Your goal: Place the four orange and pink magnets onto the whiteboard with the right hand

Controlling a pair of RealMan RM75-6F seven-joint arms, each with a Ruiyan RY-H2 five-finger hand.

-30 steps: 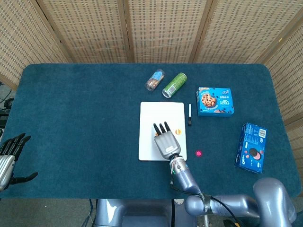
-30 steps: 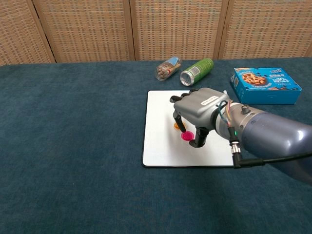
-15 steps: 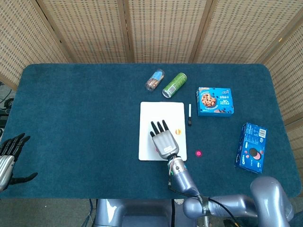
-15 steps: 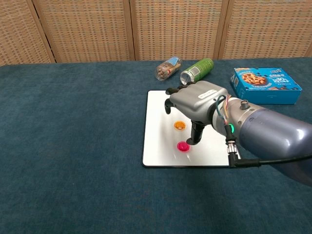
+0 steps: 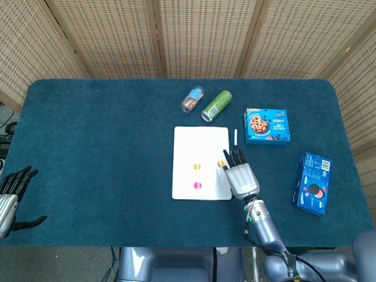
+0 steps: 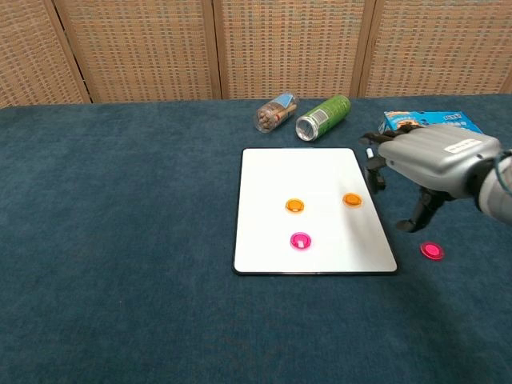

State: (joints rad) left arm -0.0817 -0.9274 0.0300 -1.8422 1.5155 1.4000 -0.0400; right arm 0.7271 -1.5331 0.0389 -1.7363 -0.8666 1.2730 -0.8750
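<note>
A: Right robot hand (image 6: 428,164): where does it sit, and what does it carry?

B: It hovers just past the right edge of the whiteboard (image 6: 314,210), fingers spread and pointing down, holding nothing. In the head view it covers the marker's lower end and the table beneath it.

A: The magnets?

B: Three lie on the whiteboard, to the hand's left: an orange magnet (image 6: 352,199) nearest it, a second orange magnet (image 6: 295,206) further left, and a pink magnet (image 6: 300,240) below that. A second pink magnet (image 6: 432,250) lies on the table just below the hand; only the chest view shows it, since the hand hides it from the head camera.

A: Anything cut off?

B: The cookie box (image 6: 432,120) is largely hidden behind the hand in the chest view; the head view shows it whole, beyond the hand. The left robot hand (image 5: 12,194) appears only in the head view, at the frame's left edge, well apart, partly cropped, fingers apart and empty.

A: Surface and surroundings?

B: The table (image 5: 94,153) has a dark teal cover; woven screens (image 5: 200,35) stand behind it. A green can (image 5: 216,105) and a clear tube (image 5: 191,98) lie beyond the whiteboard. A blue biscuit box (image 5: 312,183), right of the hand, shows in the head view alone.
</note>
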